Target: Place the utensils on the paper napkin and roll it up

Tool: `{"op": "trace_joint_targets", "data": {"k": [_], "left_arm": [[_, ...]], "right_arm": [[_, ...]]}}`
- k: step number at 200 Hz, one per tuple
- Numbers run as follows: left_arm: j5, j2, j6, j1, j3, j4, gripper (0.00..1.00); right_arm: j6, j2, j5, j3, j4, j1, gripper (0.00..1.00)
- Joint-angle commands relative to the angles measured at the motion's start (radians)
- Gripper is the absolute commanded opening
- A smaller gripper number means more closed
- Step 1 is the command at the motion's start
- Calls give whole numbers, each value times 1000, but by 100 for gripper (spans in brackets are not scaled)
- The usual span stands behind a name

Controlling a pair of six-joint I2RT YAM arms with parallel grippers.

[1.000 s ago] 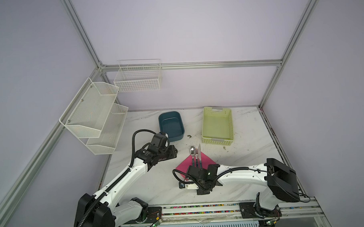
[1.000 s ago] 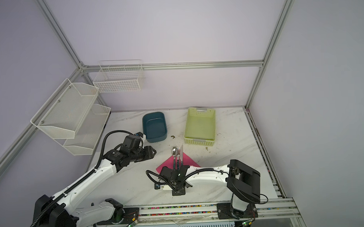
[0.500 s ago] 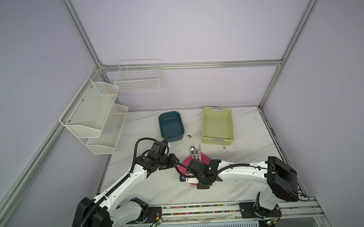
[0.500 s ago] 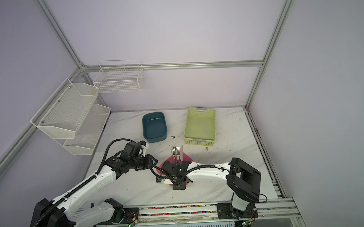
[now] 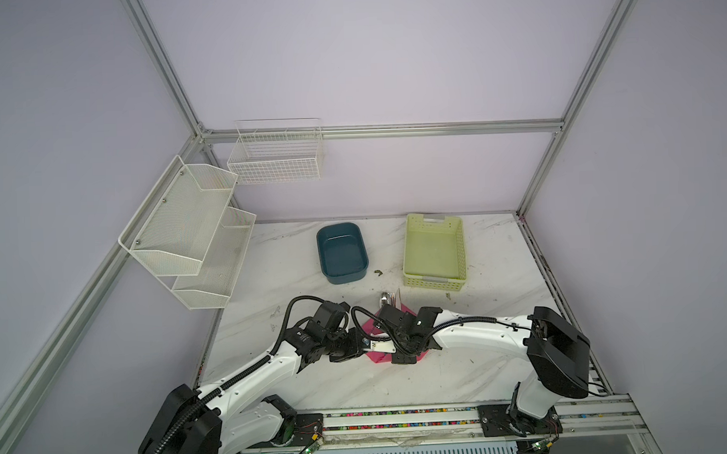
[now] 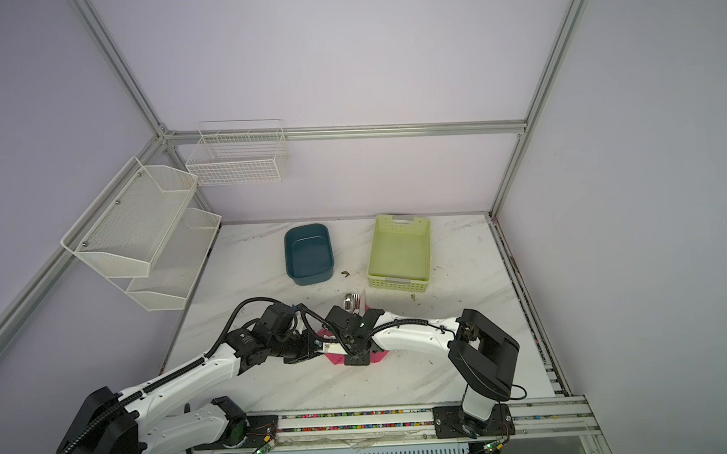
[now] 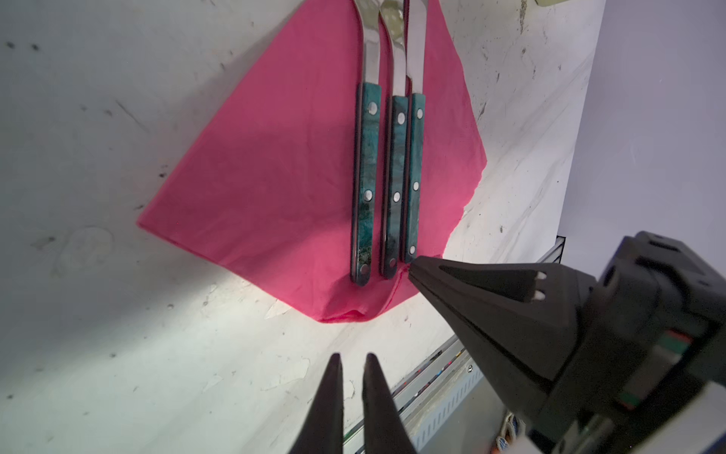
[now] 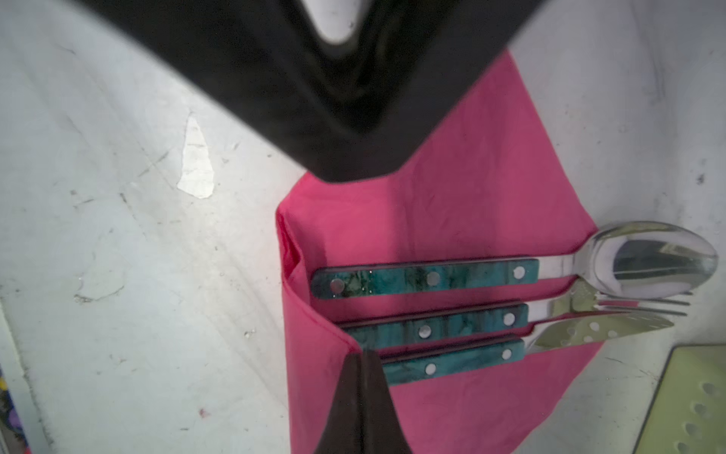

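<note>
Your white marbled surface (image 5: 491, 248), scuffed and chipped, carries a teal tub (image 5: 342, 253), a pale green basket (image 5: 434, 249) and the pink paper napkin (image 7: 275, 165); small specks, perhaps debris, lie between them.

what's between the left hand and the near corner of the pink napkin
Only bare marble tabletop, as the left wrist view shows. The left hand, fingers nearly together and holding nothing, stops short of the paper napkin, whose near corner is folded up.
</note>
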Motion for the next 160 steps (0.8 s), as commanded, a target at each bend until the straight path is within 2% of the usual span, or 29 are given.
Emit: {"op": "trace_joint_targets", "data": {"k": [1,67,98,160], "left_arm": [[76,-6,-80,-36,-62,114,10],[80,65,-213,-110,-138,265,7],[15,-24,-302,-111,-207,287,6],[-180,-265,-335,-97,-196,-2,9]], "right_arm": [[-13,24,-15,32,30,-21,0],[-8,43,-22,32,84,-32,0],[-6,32,-32,25,93,-37,0],[-9,28,-43,25,95,-44,0]]}}
